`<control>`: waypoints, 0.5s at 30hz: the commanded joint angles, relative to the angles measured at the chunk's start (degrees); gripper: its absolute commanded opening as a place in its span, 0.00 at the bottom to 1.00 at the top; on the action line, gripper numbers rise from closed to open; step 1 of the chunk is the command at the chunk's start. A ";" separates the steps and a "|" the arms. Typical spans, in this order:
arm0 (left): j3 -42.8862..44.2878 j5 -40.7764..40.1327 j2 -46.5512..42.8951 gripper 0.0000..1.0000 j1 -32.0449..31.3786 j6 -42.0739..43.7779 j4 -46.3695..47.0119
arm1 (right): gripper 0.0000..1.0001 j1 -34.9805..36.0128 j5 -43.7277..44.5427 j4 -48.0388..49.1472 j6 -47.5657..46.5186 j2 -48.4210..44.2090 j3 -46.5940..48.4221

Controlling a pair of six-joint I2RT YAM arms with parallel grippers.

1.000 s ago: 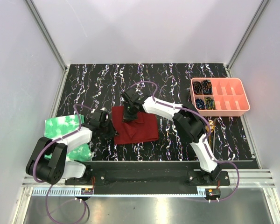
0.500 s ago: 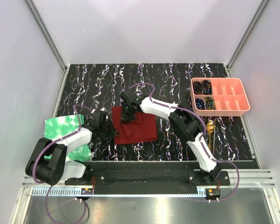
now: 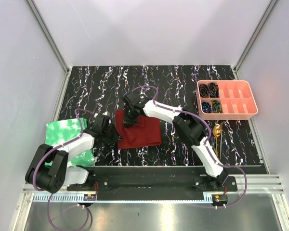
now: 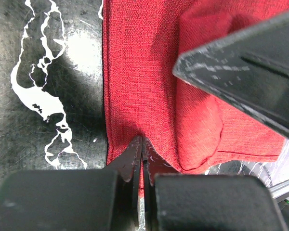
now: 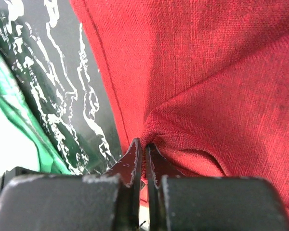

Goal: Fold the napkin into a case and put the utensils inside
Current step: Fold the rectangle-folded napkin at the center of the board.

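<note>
**Left arm** (image 3: 70,144): glossy white link shells, black cylindrical joint housings.
**Right arm** (image 3: 205,150): same build, with white links and black joints.
**Thin purple cables** (image 3: 145,87): one run per arm, looped loosely outside the links and trailing below the bases.
**Black flat mounting rail** (image 3: 149,181): carries both bases. A small black box with an orange tag (image 3: 90,196) sits by each base.
**Left gripper** (image 4: 142,143): two matte-black fingers, blocky behind, tapering to thin blade-like tips.
**Right gripper** (image 5: 145,145): identical black tapered fingers, with pale scuffs and scratches along the edges.
</note>
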 commanded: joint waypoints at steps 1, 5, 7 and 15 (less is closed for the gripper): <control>-2.18 -2.35 -1.27 0.01 -0.08 1.45 -5.08 | 0.07 0.56 -1.61 0.86 -1.10 2.99 4.19; -2.00 -2.35 -6.62 0.13 0.01 1.62 -8.15 | 0.28 0.12 -4.07 -0.11 -2.68 3.26 5.25; -0.35 -3.40 -11.54 0.23 0.10 2.15 -12.26 | 0.36 -0.14 -4.77 -0.37 -4.00 1.68 4.46; 8.88 -4.29 -22.27 0.39 2.47 6.72 -21.17 | 0.66 -1.20 -6.35 -0.99 -5.85 -7.45 -0.81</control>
